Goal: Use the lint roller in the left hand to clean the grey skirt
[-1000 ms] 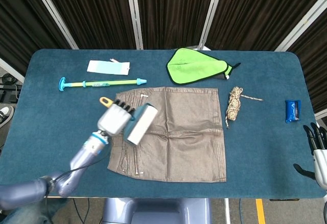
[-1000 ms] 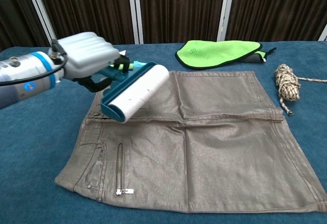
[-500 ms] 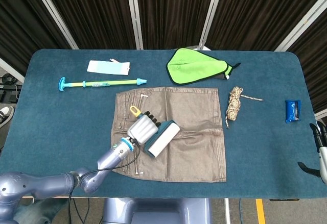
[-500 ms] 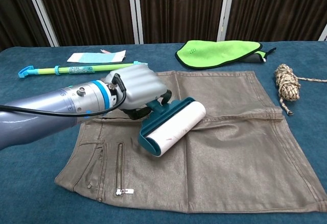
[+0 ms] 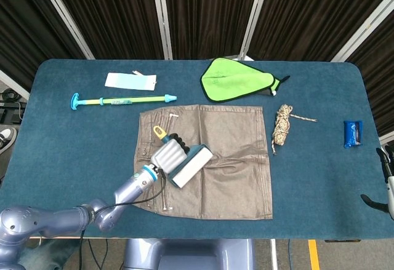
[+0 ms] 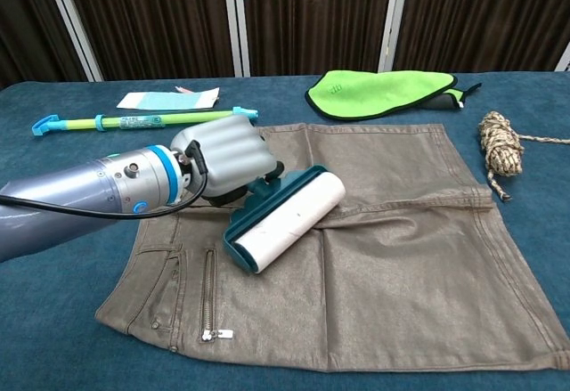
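Note:
The grey skirt lies flat in the middle of the blue table. My left hand grips the teal handle of the lint roller. Its white roll lies on the skirt's left half, near the waistband and zip. A yellow loop at the handle's end sticks out behind the hand in the head view. My right hand shows only partly at the right edge of the head view, off the table, and its fingertips still show while much of the rest is cut off by the frame.
A green cloth lies behind the skirt. A coiled rope sits to its right, a blue packet further right. A long green-and-blue stick and a pale card lie at the back left.
My left hand brought the roller from the skirt's left edge onto the skirt, then drew it back slightly to the left. The right hand slid further out of the head view.

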Available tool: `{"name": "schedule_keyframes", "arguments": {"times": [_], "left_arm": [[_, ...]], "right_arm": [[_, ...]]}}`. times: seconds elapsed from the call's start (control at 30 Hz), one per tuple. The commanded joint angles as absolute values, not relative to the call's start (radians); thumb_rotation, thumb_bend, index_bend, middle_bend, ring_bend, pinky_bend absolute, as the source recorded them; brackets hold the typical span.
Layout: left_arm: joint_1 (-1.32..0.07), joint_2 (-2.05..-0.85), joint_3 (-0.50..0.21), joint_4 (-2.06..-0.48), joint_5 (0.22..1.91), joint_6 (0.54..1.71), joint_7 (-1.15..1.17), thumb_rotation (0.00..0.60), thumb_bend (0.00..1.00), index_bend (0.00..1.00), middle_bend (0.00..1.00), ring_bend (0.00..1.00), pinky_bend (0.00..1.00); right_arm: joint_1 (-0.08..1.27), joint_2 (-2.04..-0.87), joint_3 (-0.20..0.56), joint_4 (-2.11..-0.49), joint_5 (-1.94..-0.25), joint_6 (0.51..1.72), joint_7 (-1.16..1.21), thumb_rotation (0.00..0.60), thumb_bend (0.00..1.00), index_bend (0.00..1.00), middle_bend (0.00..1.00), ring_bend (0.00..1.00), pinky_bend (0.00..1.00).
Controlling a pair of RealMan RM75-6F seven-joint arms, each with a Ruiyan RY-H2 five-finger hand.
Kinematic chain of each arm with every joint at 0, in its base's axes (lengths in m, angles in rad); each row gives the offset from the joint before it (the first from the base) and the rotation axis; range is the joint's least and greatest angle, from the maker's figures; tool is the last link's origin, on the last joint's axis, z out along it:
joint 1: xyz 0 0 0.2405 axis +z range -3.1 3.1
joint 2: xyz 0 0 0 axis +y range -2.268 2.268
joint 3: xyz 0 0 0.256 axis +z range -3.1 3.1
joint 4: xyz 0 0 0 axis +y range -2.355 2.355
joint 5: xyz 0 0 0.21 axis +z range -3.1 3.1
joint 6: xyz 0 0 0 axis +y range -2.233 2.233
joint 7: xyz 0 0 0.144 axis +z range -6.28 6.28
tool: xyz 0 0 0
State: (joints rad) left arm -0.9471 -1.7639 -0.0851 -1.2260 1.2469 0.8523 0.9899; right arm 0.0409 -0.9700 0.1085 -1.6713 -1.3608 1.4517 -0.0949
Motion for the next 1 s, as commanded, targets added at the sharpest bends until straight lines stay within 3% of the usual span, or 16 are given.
{"name": "schedule_keyframes", "arguments": {"times": [0.03, 0.57, 1.0], "left_arm": [[-0.939, -1.741, -0.075, -1.218, 1.243, 0.857, 0.993, 0.600, 0.94, 0.65, 0.49, 0.38, 0.43], [-0.892, -1.629, -0.041, -1.152, 1.214, 0.857, 0.924, 0.600, 0.94, 0.65, 0.49, 0.38, 0.43], [-0.921, -1.639, -0.042, -1.178, 1.247, 0.848, 0.926, 0.600, 0.94, 0.65, 0.49, 0.38, 0.43]], "right_arm": [[0.041, -0.970, 0.108, -1.672, -1.362, 1.453, -0.096, 0.600, 0.00, 0.00, 0.00, 0.00, 0.00], [0.043, -0.976, 0.103, -1.678, -1.364, 1.455, -0.120, 0.600, 0.00, 0.00, 0.00, 0.00, 0.00], [0.045, -0.969, 0.109, -1.674, -1.352, 1.449, -0.100, 0.600, 0.00, 0.00, 0.00, 0.00, 0.00]]}}
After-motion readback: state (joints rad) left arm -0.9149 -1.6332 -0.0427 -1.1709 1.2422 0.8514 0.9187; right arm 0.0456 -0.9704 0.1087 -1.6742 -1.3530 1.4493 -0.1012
